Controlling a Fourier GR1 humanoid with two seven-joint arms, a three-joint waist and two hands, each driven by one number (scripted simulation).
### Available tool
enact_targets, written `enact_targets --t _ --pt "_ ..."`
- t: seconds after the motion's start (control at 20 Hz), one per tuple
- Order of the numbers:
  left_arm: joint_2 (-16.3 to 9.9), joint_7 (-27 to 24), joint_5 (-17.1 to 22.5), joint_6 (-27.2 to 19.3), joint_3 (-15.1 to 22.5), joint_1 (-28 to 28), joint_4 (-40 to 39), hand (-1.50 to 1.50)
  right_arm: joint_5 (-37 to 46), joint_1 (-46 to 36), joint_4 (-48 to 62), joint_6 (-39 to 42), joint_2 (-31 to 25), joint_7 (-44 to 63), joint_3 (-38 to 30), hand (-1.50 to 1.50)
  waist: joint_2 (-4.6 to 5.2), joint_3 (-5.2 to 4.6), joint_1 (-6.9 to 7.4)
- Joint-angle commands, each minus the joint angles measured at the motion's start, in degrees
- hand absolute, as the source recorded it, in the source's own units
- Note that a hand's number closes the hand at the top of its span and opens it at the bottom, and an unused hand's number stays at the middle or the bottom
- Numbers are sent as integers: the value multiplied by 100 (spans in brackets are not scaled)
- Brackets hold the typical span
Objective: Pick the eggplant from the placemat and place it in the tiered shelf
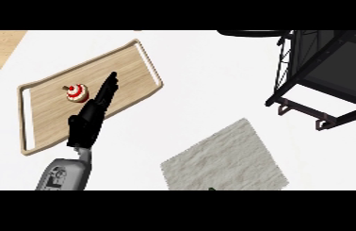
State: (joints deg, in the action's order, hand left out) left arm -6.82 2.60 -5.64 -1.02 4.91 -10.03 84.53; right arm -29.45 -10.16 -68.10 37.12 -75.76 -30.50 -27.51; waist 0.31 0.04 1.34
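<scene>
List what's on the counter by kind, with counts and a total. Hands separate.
Wooden tray: 1
Red-and-white small item on the tray: 1
Grey placemat: 1
Black tiered shelf: 1
Total: 4
Hands: left hand, 1, fingers straight over the tray.
Eggplant: only a dark sliver at the placemat's lower edge, cannot tell.

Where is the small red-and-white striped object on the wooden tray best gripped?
Grip the red-and-white striped object round its rounded body, probably from above: it sits alone on the wooden tray, its top stub too small to pinch. The black left hand hovers just beside it.
</scene>
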Motion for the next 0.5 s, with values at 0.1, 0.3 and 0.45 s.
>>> enact_targets --t 0.1,0.3,0.45 --pt "266 -14 -224 -148 245 -2 -85 0 287 -1032 580 274 86 -467 627 150 19 -1 92" --pt "123 -31 -165 -29 139 6 2 0 286 -1870 602 42 -39 -98 878 150 21 -6 156" --pt "24 11 -40 113 -56 -231 -219 0 762 -2290 755 -348 319 -364 1172 150 22 -5 102"
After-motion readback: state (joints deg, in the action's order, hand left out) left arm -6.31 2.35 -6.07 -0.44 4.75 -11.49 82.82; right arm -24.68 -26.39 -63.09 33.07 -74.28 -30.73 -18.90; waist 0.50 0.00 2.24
